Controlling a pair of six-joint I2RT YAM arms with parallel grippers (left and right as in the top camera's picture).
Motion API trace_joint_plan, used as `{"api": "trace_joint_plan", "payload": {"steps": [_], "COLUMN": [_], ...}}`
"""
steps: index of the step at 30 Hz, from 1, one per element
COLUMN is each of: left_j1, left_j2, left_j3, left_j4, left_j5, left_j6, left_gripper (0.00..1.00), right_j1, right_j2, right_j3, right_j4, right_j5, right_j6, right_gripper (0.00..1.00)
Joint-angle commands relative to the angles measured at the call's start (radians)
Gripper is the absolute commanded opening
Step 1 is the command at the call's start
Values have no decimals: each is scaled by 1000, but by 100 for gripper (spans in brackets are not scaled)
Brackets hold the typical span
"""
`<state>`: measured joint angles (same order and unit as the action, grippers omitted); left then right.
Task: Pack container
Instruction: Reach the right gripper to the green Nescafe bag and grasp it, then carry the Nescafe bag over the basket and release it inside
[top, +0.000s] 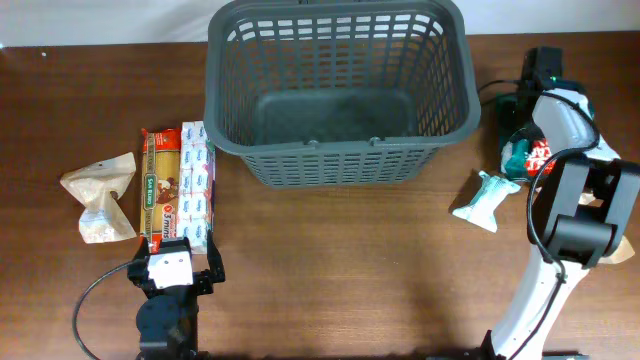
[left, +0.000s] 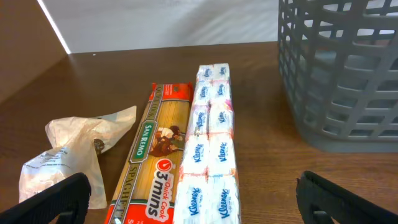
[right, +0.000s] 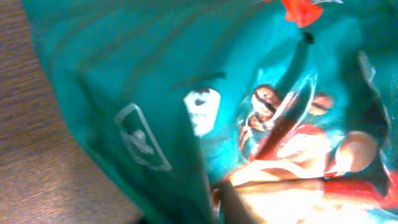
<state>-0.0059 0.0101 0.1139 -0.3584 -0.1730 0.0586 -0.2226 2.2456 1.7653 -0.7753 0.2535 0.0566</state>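
Observation:
The container, a dark grey lattice basket (top: 338, 148), stands empty at the back middle; its wall shows in the left wrist view (left: 339, 74). My left gripper (top: 178, 262) is open and empty, low over the near ends of a spaghetti packet (top: 157, 185) (left: 158, 168) and a Kleenex tissue pack (top: 197, 185) (left: 210, 143). My right gripper (top: 520, 138) is down at a teal and red snack packet (top: 522, 157) right of the basket. That packet (right: 155, 93) fills the right wrist view, blurred, and hides the fingers.
A crumpled whitish bag (top: 100, 195) (left: 68, 155) lies left of the spaghetti. A small white and teal packet (top: 485, 198) lies on the table right of the basket, near my right arm. The table is dark wood.

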Motion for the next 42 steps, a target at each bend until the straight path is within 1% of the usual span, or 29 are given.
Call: {"api": "trace_joint_plan", "payload": {"steps": [1,4,7,8,10,18,22,25,27,28,31,34,38,42], "left_j1": [-2,-2,-2,-2,-2,-2,-2,-2,-2,-2,-2,-2,-2,-2], "left_j2": [-4,-4,-4,-4,-4,-4,-4,-4,-4,-4,-4,-4,-4,-4], "left_j3": [-4,-4,-4,-4,-4,-4,-4,-4,-4,-4,-4,-4,-4,-4], "left_j4": [0,0,0,0,0,0,0,0,0,0,0,0,0,0], "left_j5": [-7,-7,-7,-7,-7,-7,-7,-7,-7,-7,-7,-7,-7,-7], "left_j6": [-6,-6,-6,-6,-6,-6,-6,-6,-6,-6,-6,-6,-6,-6], "left_gripper": [99,99,99,99,99,99,99,99,99,99,99,99,99,99], "right_j1": [-3,-14,-27,-34,-45,-20,60,155,222,307,459,571,647,690], "right_j2": [66,35,-2,-30,-59,-106,-108,-126,-138,-161,-163,-143,-104,-82], "right_j3": [-13,43,154,257,396,949,1214,1333,1378,1373,1373,1351,1290,1168], "right_j4": [-54,-126,-219,-287,-365,-604,-700,-718,-713,-685,-645,-635,-634,-634], "right_j5": [-11,0,37,56,58,58,39,-7,-31,-39,-40,-40,-40,-40], "right_j6": [38,39,38,37,37,25,-24,-52,-67,-77,-130,-185,-209,-209], "right_gripper": [3,4,4,4,4,4,4,4,4,4,4,4,4,3]}}
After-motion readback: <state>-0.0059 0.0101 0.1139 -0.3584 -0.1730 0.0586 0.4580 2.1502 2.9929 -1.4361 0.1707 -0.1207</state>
